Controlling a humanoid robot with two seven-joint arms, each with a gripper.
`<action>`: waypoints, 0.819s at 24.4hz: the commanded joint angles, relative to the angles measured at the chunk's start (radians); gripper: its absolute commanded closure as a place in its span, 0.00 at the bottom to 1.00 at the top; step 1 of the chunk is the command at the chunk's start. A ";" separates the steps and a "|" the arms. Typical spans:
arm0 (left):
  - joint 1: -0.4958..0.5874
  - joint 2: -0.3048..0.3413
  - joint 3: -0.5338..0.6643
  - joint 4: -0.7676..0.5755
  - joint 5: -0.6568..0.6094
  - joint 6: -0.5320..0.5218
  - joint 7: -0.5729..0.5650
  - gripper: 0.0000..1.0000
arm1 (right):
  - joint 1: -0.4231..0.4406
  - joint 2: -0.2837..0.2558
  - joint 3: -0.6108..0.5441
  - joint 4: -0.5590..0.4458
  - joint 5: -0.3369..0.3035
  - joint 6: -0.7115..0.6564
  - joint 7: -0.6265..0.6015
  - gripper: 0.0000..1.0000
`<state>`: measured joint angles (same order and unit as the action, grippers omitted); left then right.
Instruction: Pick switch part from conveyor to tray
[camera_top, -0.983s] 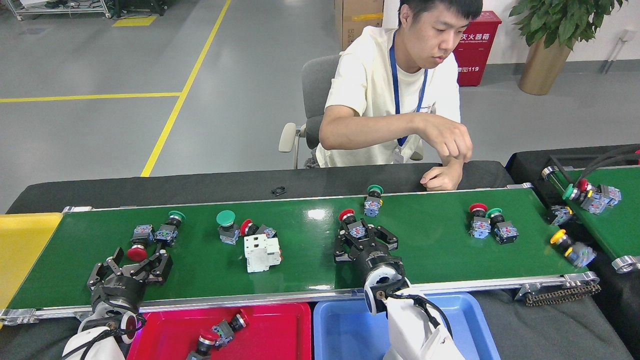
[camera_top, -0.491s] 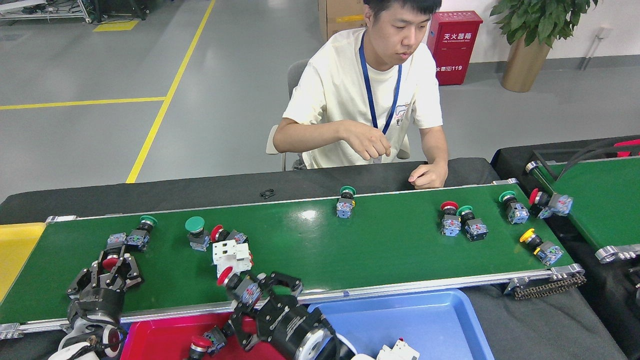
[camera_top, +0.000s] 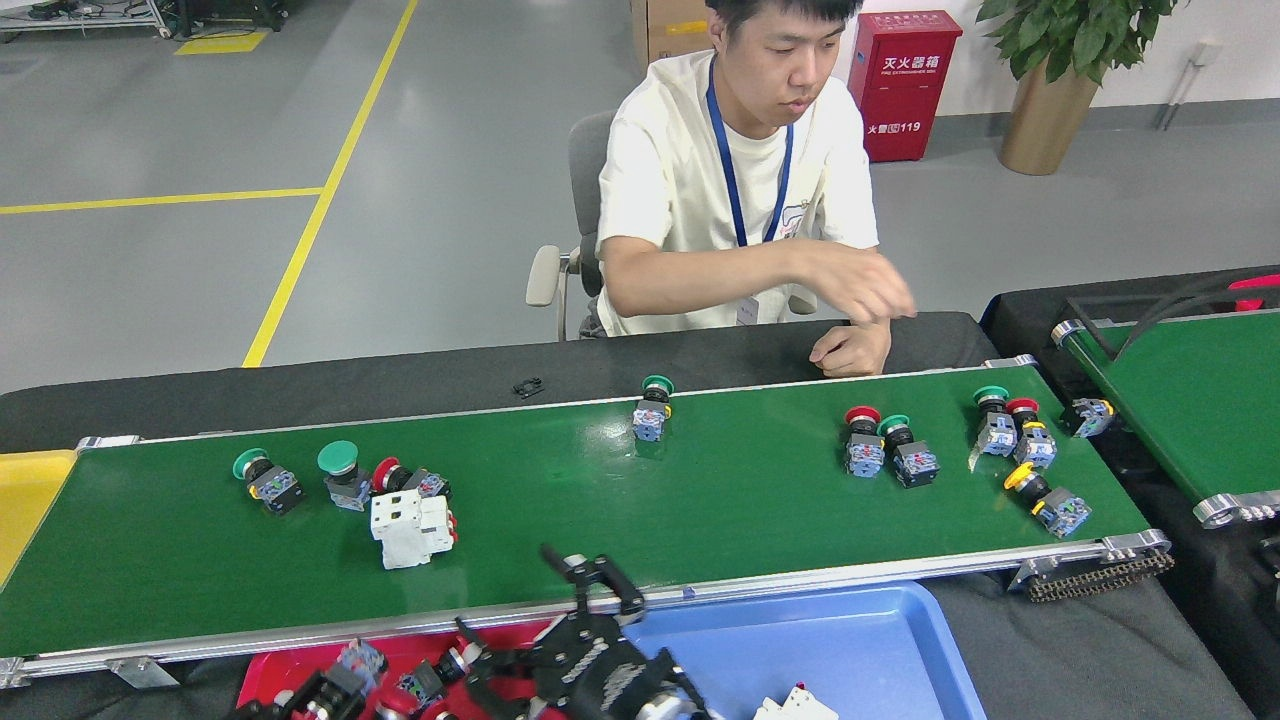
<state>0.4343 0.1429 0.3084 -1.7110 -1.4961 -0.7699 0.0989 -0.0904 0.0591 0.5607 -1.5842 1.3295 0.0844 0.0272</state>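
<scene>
Right pincer (camera_top: 590, 640) higher, seemingly open.

Guy in a cream t-shirt (camera_top: 690, 170) with a blue lanyard (camera_top: 735, 175) sits behind the bench on a grey chair (camera_top: 585, 190). Red fire extinguisher box (camera_top: 903, 80) and potted plant (camera_top: 1060, 70) behind him, yellow floor lines (camera_top: 320, 200), maybe a cardboard box (camera_top: 665, 30).

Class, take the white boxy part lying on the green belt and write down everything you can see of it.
The white breaker-like block lies on the conveyor, toward its left end and nearer the front rail. It looks like moulded white plastic, boxy, with stepped faces, dark slots and small red marks along its right edge. A red-capped switch part sits right behind it, apparently touching. No gripper is near it.
</scene>
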 joint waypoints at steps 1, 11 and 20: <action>0.004 -0.023 0.015 -0.024 0.005 -0.015 0.005 0.00 | 0.020 -0.001 -0.090 -0.019 0.003 0.103 -0.059 0.03; -0.051 -0.200 0.268 -0.053 0.010 0.347 0.009 0.00 | 0.106 -0.042 -0.128 -0.011 0.005 0.394 -0.188 0.03; -0.155 -0.178 0.169 -0.053 -0.004 0.350 -0.021 0.00 | -0.034 0.001 -0.120 0.119 0.057 0.494 -0.009 0.04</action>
<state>0.2983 -0.0474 0.4903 -1.7529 -1.4973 -0.4265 0.0909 -0.1068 0.0562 0.4430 -1.4636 1.3877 0.5656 0.0066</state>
